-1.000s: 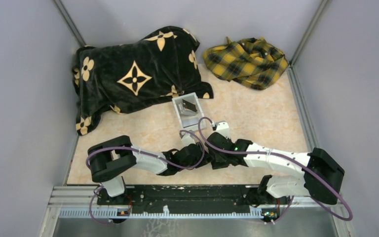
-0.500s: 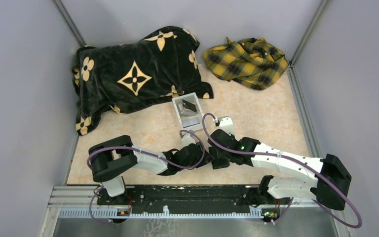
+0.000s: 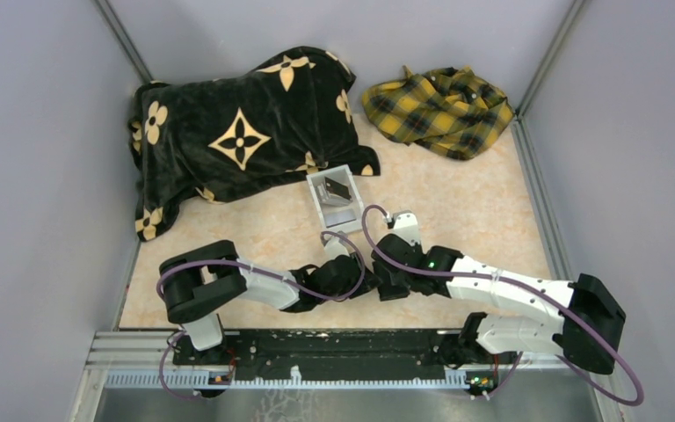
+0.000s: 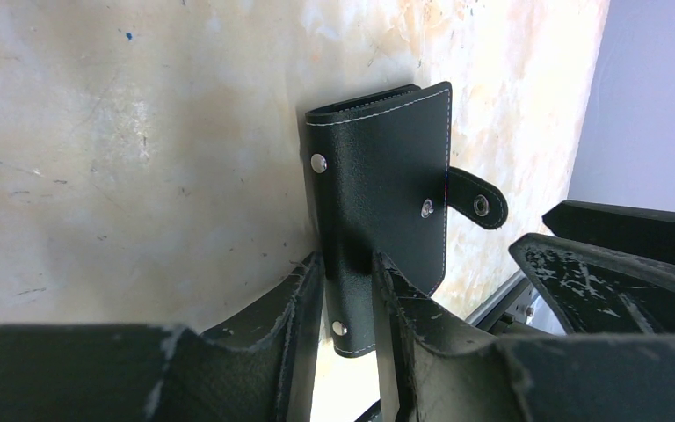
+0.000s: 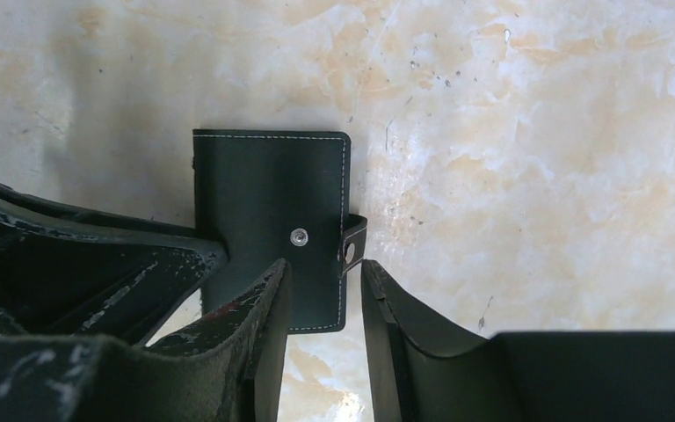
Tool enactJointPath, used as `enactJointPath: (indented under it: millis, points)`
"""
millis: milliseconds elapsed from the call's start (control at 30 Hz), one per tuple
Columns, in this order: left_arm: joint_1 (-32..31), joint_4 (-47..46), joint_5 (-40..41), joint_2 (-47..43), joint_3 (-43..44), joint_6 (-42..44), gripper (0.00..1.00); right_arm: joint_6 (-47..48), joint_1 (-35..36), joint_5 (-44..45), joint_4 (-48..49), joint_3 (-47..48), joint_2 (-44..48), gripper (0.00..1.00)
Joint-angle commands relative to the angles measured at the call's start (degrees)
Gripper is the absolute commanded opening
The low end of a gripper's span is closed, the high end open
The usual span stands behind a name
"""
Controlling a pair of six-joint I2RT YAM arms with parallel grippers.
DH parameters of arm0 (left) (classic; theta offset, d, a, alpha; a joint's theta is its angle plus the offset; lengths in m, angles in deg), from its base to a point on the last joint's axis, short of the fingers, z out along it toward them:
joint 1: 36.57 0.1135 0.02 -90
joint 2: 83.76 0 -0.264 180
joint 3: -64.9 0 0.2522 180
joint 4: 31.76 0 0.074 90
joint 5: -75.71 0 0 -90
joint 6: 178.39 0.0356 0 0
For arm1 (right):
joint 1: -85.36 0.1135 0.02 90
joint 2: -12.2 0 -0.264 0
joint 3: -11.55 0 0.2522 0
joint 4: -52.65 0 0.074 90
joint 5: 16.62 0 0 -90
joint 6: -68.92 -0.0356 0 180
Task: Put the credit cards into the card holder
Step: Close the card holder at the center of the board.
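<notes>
The card holder is a black wallet, folded, with its strap clasp hanging loose. My left gripper is shut on its spine edge and holds it at the table. In the right wrist view the wallet shows again. My right gripper is open, and its jaws stand on either side of the wallet's strap edge. In the top view both wrists meet near the front middle and hide the wallet. A dark credit card and a pale one lie in a clear-white box.
A black blanket with gold flowers lies at the back left, touching the box. A yellow plaid cloth lies at the back right. Grey walls close three sides. A metal rail runs along the near edge.
One second ago the right arm shifted to the right and its wrist moved slightly farther back. It is still moving. The left arm and the box have not moved.
</notes>
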Motion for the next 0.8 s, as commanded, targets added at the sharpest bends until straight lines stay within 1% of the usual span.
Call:
enactJointPath:
  millis: [0, 533, 767]
  points:
    - [0.2, 11.2, -0.6, 4.1, -3.1, 2.0, 0.35, -1.3, -0.8, 1.8, 0.8, -0.4, -0.7, 0.35]
    - [0.2, 10.9, -0.9, 4.0, -3.5, 1.8, 0.35, -0.5, -4.8, -2.4, 5.0, -3.5, -0.9, 0.22]
    - [0.3, 10.9, -1.0, 4.1, -3.4, 2.1, 0.35, 0.2, -5.3, -3.0, 5.9, -3.6, -1.4, 0.16]
